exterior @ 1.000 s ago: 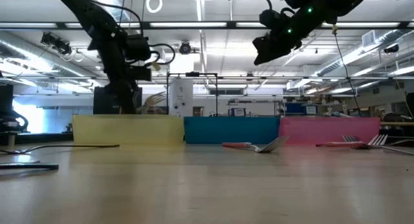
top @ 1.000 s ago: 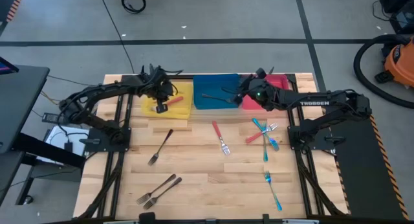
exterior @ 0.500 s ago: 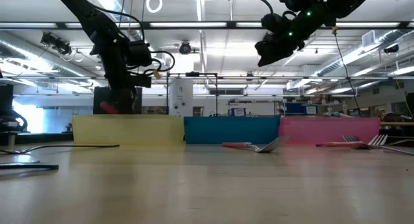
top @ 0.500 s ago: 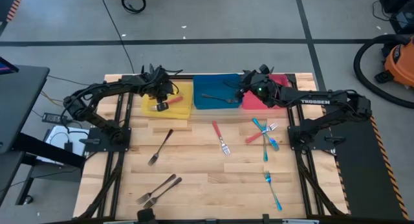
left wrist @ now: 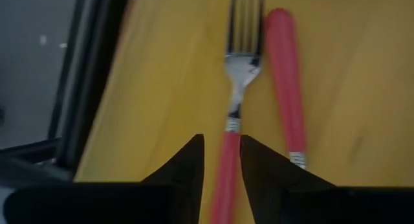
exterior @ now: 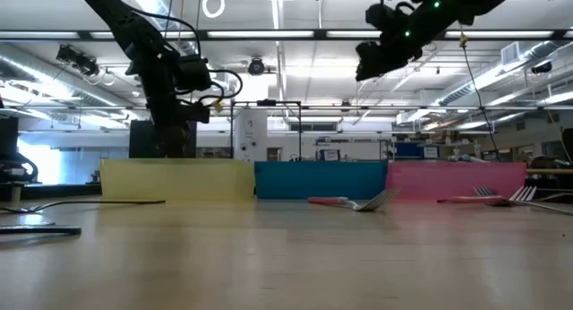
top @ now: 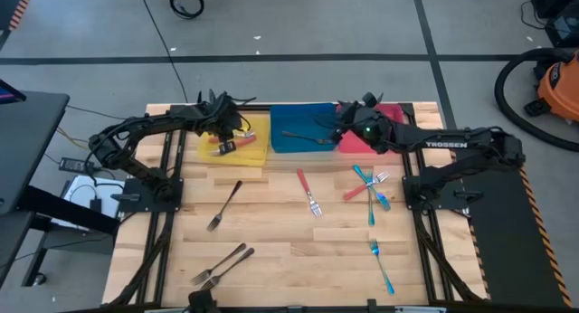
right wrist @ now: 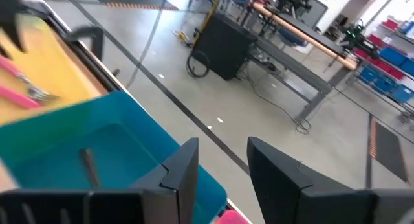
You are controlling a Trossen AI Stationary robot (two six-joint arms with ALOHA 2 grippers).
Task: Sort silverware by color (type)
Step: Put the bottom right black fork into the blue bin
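From above, three bins stood in a row: yellow bin [top: 258, 146] holding two red-handled forks [top: 226, 145], blue bin [top: 303, 123] holding one dark utensil [top: 298, 135], red bin [top: 389, 112]. On the wooden table [top: 271, 250] lay three grey forks [top: 224, 204], two red, three teal.

Left wrist view: left gripper [left wrist: 221, 149] open over one fork [left wrist: 226, 156].

Right wrist view: right gripper [right wrist: 223, 156] open, empty, concrete floor beyond.

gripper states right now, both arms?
Left gripper: open over the yellow plastic bin, straddling a red-handled fork, not gripping it.
Right gripper: open, empty.
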